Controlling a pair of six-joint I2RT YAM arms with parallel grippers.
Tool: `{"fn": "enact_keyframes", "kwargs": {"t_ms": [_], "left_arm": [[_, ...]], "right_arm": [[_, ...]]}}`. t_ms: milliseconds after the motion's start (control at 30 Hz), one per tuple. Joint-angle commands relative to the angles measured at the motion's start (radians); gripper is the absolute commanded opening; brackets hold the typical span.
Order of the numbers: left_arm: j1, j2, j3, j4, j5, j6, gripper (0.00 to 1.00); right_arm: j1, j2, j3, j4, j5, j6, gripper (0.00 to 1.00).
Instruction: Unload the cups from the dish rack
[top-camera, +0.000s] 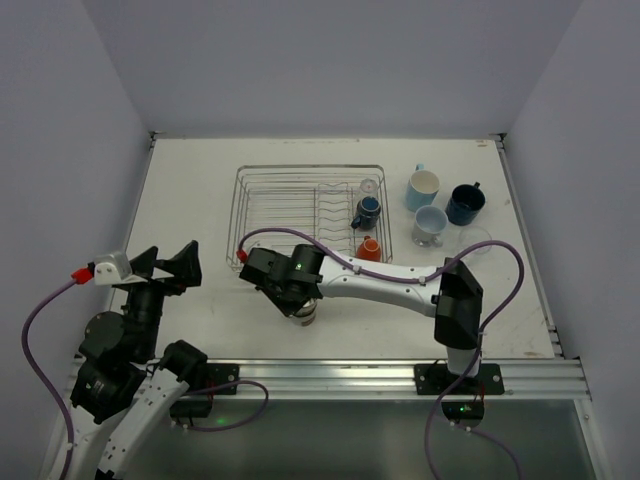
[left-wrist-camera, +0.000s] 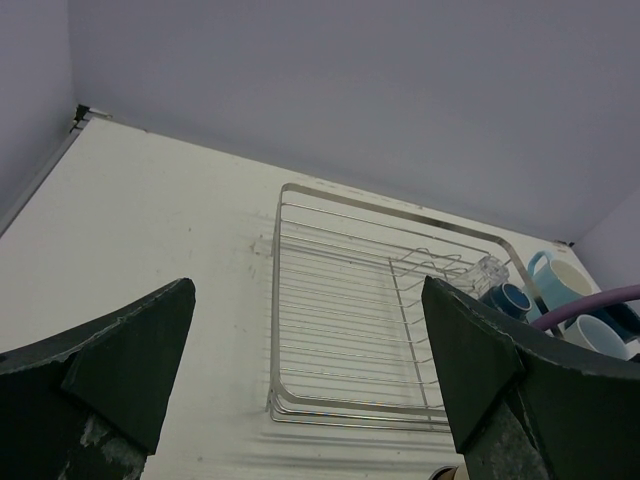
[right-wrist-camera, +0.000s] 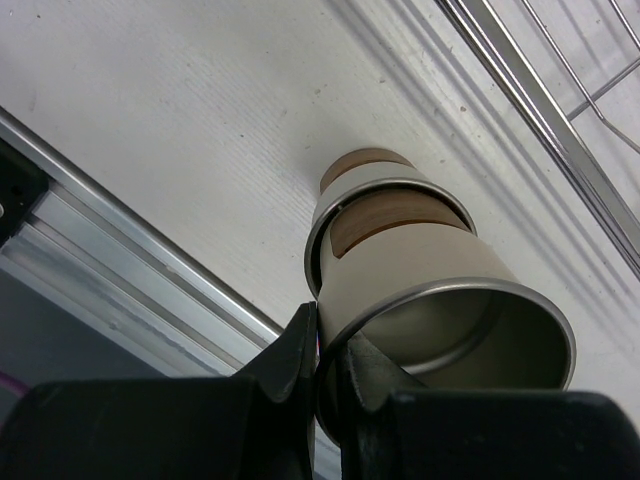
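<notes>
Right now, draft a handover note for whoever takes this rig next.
Left gripper: open, empty, left of the dish rack.
Right gripper: shut on the metallic cup by its rim, in front of the rack.
Done: light blue mug, navy mug, pale blue cup stand right of the rack.
Left: clear glass, small dark blue cup, orange cup in the rack; release the metallic cup.

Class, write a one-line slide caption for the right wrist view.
Right end effector pinching the rim of a metallic cup beside the dish rack.
</notes>
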Motion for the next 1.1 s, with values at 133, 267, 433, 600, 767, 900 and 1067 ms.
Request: {"fn": "enact_keyframes", "kwargs": {"t_ms": [133, 267, 433, 600, 767, 900, 1067], "left_arm": [[0.015, 0.014, -0.006, 0.017, 0.018, 0.008, 1.0], [0.015, 0.035, -0.004, 0.027, 0.045, -0.004, 1.0], [0.013, 0.107, 0.002, 0.064, 0.125, -0.024, 1.0], [0.013, 0.265, 0.005, 0.15, 0.364, -0.067, 1.0], [0.007, 0.599, 0.037, 0.296, 0.681, -0.119, 1.0], [-0.074, 0.802, 0.094, 0.406, 0.67, -0.128, 1.0], [-0.195, 1.095, 0.283, 0.432, 0.563, -0.058, 1.0]], "right_arm": [[0.014, -0.02, 0.02, 0.032, -0.013, -0.012, 0.42], [0.014, -0.066, 0.046, 0.062, 0.005, -0.008, 0.52], [0.014, -0.184, 0.007, 0.13, 0.056, 0.009, 0.55], [0.002, -0.459, -0.201, 0.294, 0.198, 0.021, 0.52], [-0.122, -0.754, -0.498, 0.459, 0.225, 0.078, 0.45], [-0.314, -1.006, -0.716, 0.584, 0.188, 0.115, 0.43], [-0.451, -1.219, -0.884, 0.651, 0.131, 0.144, 0.42]]}}
